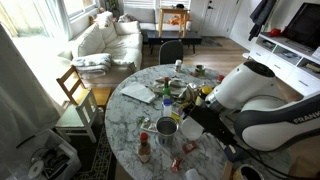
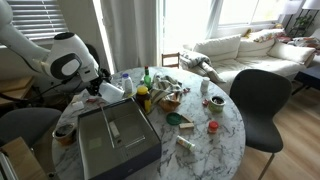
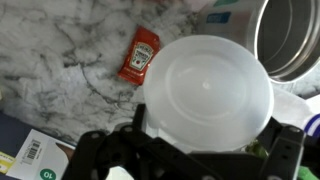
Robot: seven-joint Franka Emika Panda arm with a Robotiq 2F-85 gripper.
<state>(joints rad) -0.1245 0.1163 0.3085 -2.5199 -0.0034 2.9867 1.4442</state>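
**Wide jaws straddling white tub**

Tub (image 3: 208, 88) sat lid-up right under the gripper (image 3: 195, 152), between its two fingers. Jaws stood wide, one finger on each side. Whether they touched its wall couldn't be told.

Judged step: gripper lined up on the tub. The round wall nearly filled the gap.

Pot (image 3: 295, 40) stood close beyond one finger, crowding the tub; that was the tightest spot and a likely bump. Ketchup packet (image 3: 138, 55) lay flat ahead, toward the other finger's side, apart from the tub. Box (image 3: 35, 155) lay near that finger's base. More clutter covered the table in both exterior views.
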